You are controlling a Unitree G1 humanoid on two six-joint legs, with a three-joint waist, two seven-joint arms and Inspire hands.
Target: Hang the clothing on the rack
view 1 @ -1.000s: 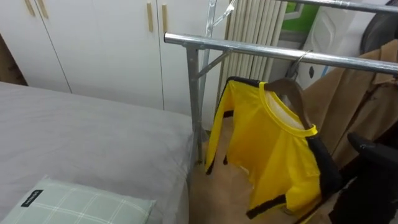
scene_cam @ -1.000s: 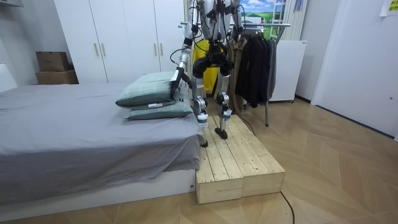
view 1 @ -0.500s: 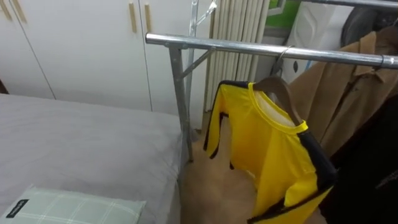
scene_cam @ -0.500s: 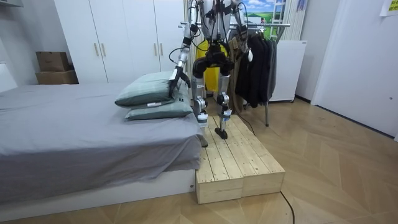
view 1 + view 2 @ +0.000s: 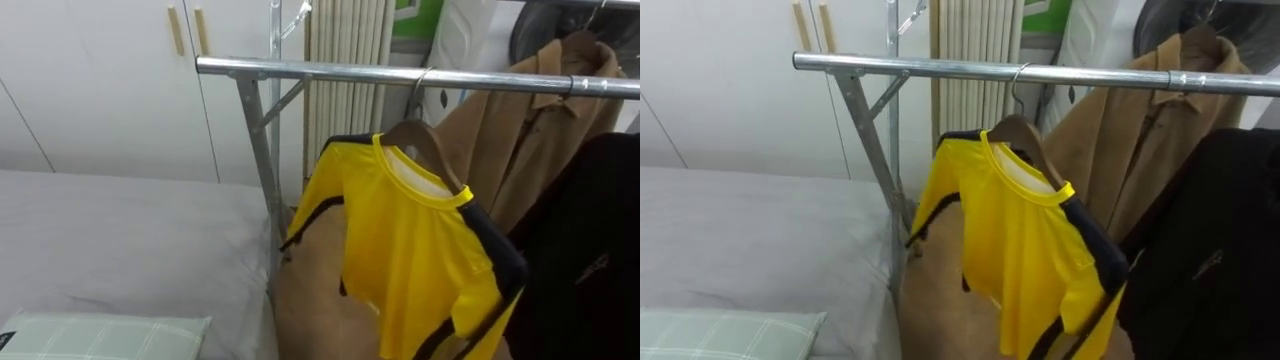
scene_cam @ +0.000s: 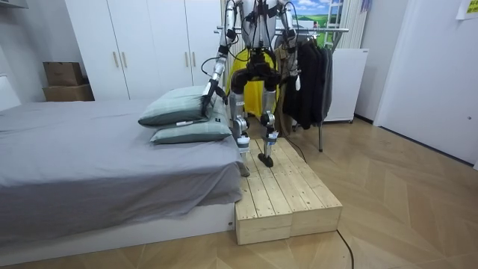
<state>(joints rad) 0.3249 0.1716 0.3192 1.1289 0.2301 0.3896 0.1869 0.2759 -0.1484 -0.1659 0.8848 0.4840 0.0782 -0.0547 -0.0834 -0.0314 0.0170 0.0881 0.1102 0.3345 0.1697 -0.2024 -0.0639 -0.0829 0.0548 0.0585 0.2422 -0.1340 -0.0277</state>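
A yellow shirt (image 5: 420,250) with black trim hangs on a wooden hanger (image 5: 412,136). The hanger's hook sits over the metal rail (image 5: 330,70) of the clothes rack, close to its left post. Nothing touches the shirt. In the room view I stand on a wooden platform (image 6: 287,198) facing the rack. My left hand (image 6: 208,94) hangs low beside the pillows. My right hand (image 6: 296,82) is down in front of the dark clothes.
A tan coat (image 5: 520,150) and a black garment (image 5: 590,250) hang to the right of the shirt on the same rack. The grey bed (image 5: 120,240) with a green checked pillow (image 5: 100,338) lies on my left. White wardrobe doors (image 5: 100,80) stand behind.
The eye view has shifted, so the rack now sits further left and higher. The dark right arm at the lower right has dropped out of it; in the room view it has lowered.
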